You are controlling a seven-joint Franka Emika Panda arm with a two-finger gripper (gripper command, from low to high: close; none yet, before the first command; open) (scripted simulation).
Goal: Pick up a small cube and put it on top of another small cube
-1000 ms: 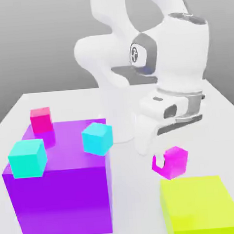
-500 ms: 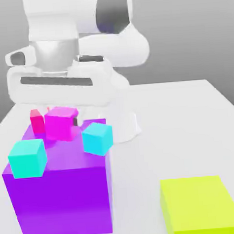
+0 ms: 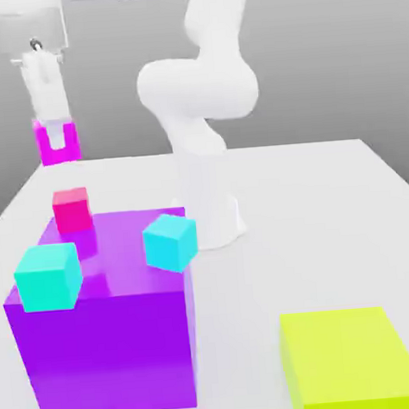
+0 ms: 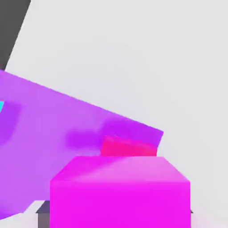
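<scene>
Magenta cube (image 3: 56, 143), clamped in the gripper (image 3: 57, 142) fingers, has swung from beside the yellow-green block (image 3: 353, 361) to above the rose-pink cube (image 3: 72, 209) (1 placement remains): lowering comes next.

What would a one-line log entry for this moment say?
gripper: shut on magenta cube | position: in the air above rose-pink cube | rose-pink cube: on purple block | stacking: not yet done

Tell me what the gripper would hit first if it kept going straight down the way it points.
Probably the rose-pink cube: the gripper, shut on the magenta cube, hangs roughly above it, though depth is unclear.
</scene>
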